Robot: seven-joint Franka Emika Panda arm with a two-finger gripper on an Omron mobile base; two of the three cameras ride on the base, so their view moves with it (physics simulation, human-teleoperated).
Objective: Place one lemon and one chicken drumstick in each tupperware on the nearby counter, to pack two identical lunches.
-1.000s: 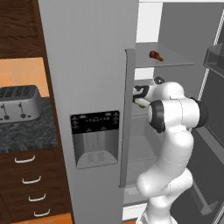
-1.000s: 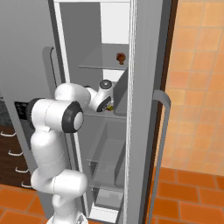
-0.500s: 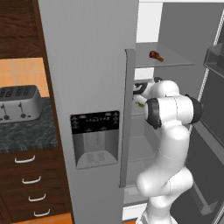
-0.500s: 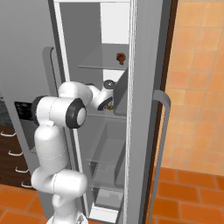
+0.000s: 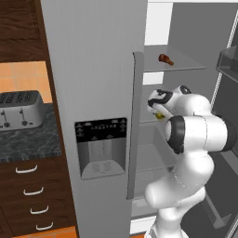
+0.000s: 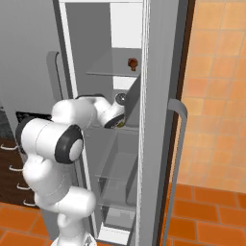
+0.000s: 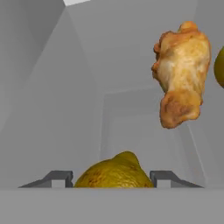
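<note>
My gripper (image 7: 111,178) is inside the open fridge at the middle shelf, shut on a yellow lemon (image 7: 113,171) that sits between its two finger tips. From the base views the hand (image 5: 158,108) reaches in past the door edge, with the lemon (image 5: 161,116) showing as a small yellow spot under it. A browned chicken drumstick (image 7: 180,73) lies ahead of the hand, and the yellow edge of another lemon (image 7: 220,61) shows beside it. Another drumstick (image 5: 166,59) rests on the upper shelf. The tupperware is out of view.
The grey fridge door with its dispenser (image 5: 100,146) stands left of the arm, and the other door (image 6: 161,120) stands open on the right. A silver toaster (image 5: 21,109) sits on the dark counter (image 5: 28,139) above wooden drawers (image 5: 28,186).
The jaws have closed in on the lemon. The hand has shifted slightly at the middle shelf, and the arm has drawn back a little from the fridge.
</note>
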